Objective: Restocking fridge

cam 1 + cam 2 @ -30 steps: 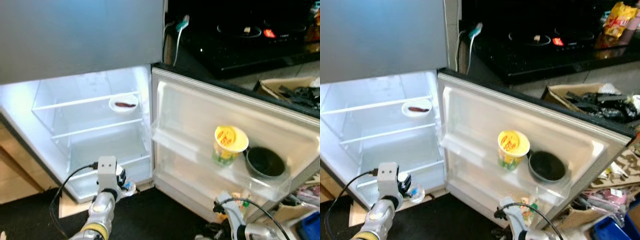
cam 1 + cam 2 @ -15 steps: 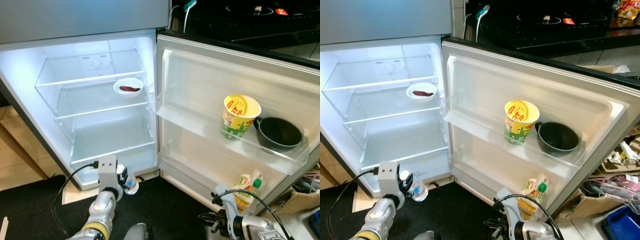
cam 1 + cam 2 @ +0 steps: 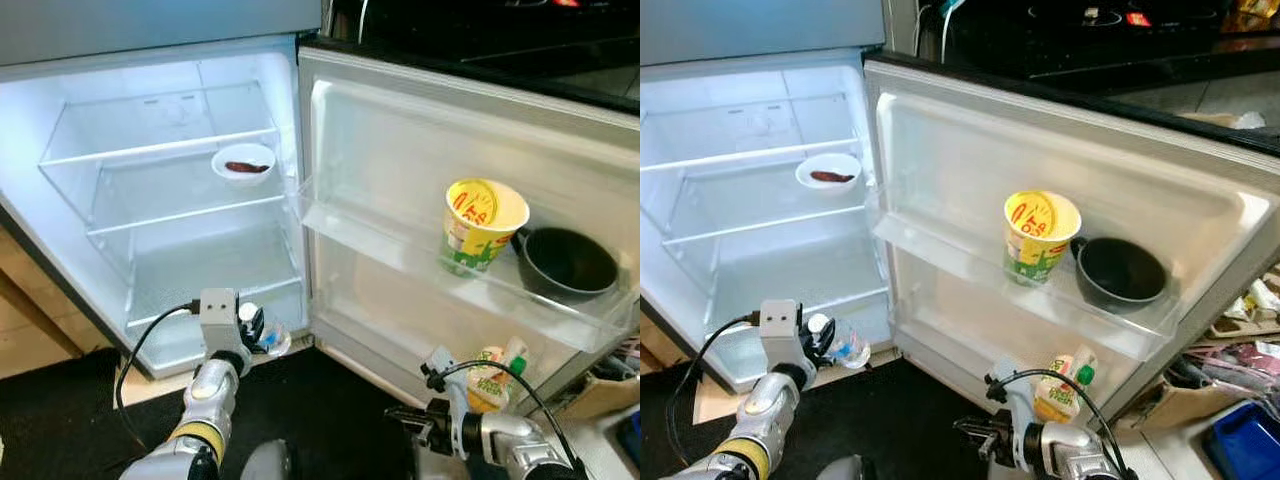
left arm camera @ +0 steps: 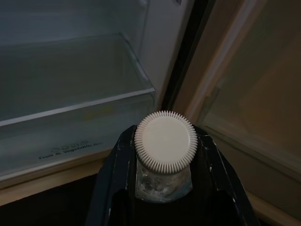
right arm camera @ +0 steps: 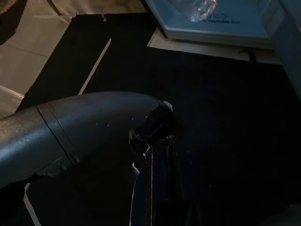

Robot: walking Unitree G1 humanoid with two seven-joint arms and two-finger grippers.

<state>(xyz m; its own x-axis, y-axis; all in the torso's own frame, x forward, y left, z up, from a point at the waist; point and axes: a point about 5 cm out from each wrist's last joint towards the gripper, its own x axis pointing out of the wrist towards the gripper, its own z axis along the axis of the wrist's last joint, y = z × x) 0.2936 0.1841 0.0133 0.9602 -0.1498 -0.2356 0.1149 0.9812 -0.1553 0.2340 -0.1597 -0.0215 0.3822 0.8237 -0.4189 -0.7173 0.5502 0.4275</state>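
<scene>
**A:** Down low, right in front of the open fridge (image 3: 60, 260), the left gripper (image 4: 164, 179) has its two black fingers (image 4: 115, 179) clamped on the neck of a small clear bottle (image 3: 845, 345). You can see the ribbed white cap (image 4: 165, 140) sitting proud between them.

**B:** And where is that bottle in relation to the fridge?

**A:** Just outside the lower front edge, near the bottom drawer (image 4: 61, 141), over the dark floor mat (image 3: 330, 410). It is tilted, cap towards the wrist camera.

**B:** What about the other arm?

**A:** The right gripper (image 5: 157, 188) hangs low over the same dark mat, below the open door (image 3: 1060, 200). Its fingers lie together, nothing between them.

**B:** Move outward, then. What is on the door?

**A:** In the bottom door shelf, a small carton with a green cap (image 3: 1065, 385). On the shelf above, a yellow paper cup (image 3: 1038, 238) stands upright, and just beside it on the right, a dark pot (image 3: 1122, 272). The two look to be touching or nearly so.

**B:** And inside the cabinet?

**A:** Brightly lit glass shelves (image 3: 180, 215). On the middle shelf, towards the hinge side, a white bowl (image 3: 244, 162) with something reddish-brown in it; I cannot tell what. Farther back, beyond the door's top edge, a black stovetop (image 3: 1090, 40).
</scene>
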